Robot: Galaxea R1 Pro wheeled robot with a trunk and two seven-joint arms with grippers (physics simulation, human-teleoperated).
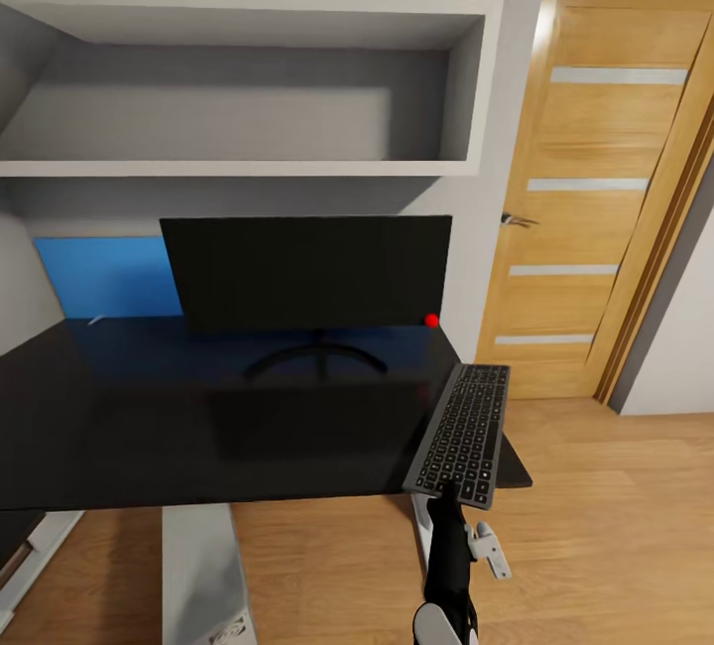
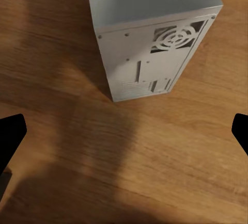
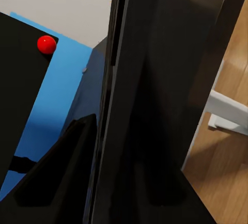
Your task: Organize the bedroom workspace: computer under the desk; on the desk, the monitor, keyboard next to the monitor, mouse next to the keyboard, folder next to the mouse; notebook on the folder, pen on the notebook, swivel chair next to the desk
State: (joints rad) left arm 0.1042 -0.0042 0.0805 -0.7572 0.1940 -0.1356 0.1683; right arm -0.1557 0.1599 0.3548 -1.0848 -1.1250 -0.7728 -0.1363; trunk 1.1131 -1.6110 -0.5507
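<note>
On the glossy black desk (image 1: 149,427) stands one monitor (image 1: 305,273), upright on its thin curved stand, screen dark, with a single red dot (image 1: 431,321) at its lower right corner. One keyboard (image 1: 462,434) is held above the desk's right edge, just right of the monitor, set lengthwise away from the robot, its near end overhanging the desk's front edge. One blue panel (image 1: 109,276) stands against the wall behind the monitor's left side; whether it is the folder cannot be told. One small white object (image 1: 96,320) lies at its foot, too small to identify.

Below the desk, one white-grey computer (image 2: 150,38) stands on the wood floor (image 2: 77,146), its vented rear panel facing the left wrist camera. The left gripper (image 2: 124,141) hangs above the floor with fingers spread wide, holding nothing.

The right gripper (image 1: 450,498) is at the keyboard's near end, closed on that edge in the right wrist view.

Two empty wall shelves (image 1: 238,20) hang above the desk. One wooden door (image 1: 605,179) stands to the right.
</note>
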